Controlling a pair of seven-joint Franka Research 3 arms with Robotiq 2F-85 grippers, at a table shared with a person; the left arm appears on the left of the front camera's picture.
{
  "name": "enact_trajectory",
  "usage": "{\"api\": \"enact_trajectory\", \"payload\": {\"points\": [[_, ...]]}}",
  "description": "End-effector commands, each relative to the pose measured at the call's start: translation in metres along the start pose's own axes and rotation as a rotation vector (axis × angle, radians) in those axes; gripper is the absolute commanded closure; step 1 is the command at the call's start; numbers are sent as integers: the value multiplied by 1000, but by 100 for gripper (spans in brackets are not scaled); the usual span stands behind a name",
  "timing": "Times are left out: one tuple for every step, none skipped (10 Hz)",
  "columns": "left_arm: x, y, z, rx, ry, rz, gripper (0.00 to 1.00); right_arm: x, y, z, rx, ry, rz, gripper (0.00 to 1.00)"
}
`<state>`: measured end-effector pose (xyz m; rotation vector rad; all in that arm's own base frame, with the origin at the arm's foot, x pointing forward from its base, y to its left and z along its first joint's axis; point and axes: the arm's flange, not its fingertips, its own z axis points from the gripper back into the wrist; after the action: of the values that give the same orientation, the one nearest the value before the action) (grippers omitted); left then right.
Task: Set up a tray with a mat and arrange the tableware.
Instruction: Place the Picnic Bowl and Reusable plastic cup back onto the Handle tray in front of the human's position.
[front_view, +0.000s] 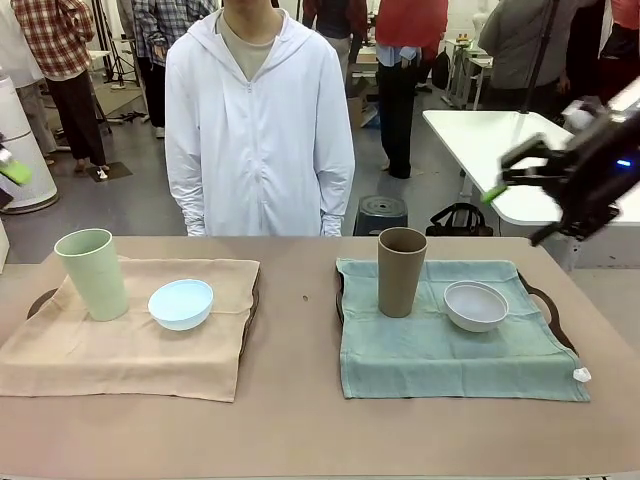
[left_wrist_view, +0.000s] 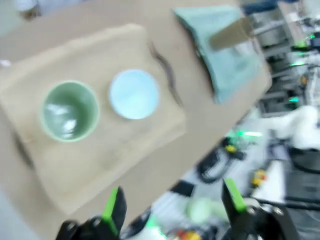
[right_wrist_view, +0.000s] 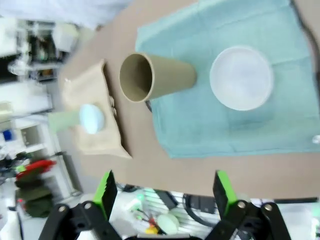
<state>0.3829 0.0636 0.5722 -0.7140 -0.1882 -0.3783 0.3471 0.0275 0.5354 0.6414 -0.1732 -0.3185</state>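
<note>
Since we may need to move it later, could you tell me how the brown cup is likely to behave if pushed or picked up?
The brown cup stands tall and narrow on the soft teal mat, so a high push would probably tip it. It looks like thin matte plastic, likely light. On its side, it may roll.

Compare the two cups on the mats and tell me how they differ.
The pale green cup is light green, while the brown cup is a dull brown. The pale green cup stands on the beige mat on the robot's left, beside the light blue bowl; the brown cup stands on the teal mat on the right, beside the white bowl. Both are tall, plain, upright and look empty.
</note>
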Motion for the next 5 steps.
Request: {"api": "enact_trajectory", "payload": {"points": [[2,33,24,-196,-7,68,0,-11,-51,17,140,-28,-87,0],[-7,52,39,-265,-34,103,0,-16,-74,29,196,-58,-119,0],[-18,77,54,-338,-60,156,0,-27,-96,47,265,-119,-150,0],[-28,96,59,-376,-79,208,0,-33,-108,59,295,-156,-174,0],[-33,108,59,-382,-80,234,0,-33,-107,59,276,-156,-181,0]]}}
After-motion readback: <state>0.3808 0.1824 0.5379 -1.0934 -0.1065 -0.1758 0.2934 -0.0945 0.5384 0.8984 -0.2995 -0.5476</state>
